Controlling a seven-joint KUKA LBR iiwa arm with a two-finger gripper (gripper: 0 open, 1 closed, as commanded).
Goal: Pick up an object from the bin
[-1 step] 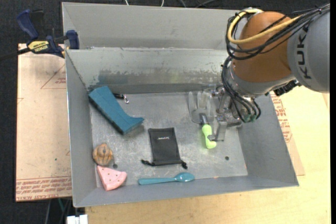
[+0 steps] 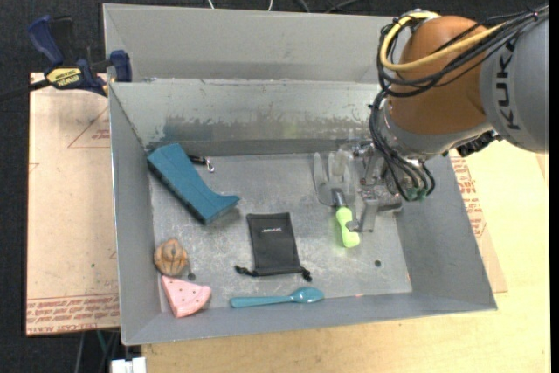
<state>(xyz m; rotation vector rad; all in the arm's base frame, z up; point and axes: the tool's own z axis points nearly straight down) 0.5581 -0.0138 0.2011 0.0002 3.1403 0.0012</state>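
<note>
My gripper [image 2: 353, 203] is low in the right half of the bin, open, its two grey fingers standing apart. A small tool with a lime-green handle and a grey metal head lies on the floor right at the fingertips, partly under the right finger [image 2: 369, 212]. I cannot tell whether the fingers touch it. A black flat pouch [image 2: 272, 244] lies to the left of it. Along the front wall lies a light blue plastic spoon [image 2: 278, 300].
A teal wedge-shaped block [image 2: 189, 182] leans in the back left. A brown walnut-like lump [image 2: 171, 256] and a pink wedge [image 2: 184, 296] sit in the front left corner. The arm with its orange cover and cables hangs over the bin's right rim.
</note>
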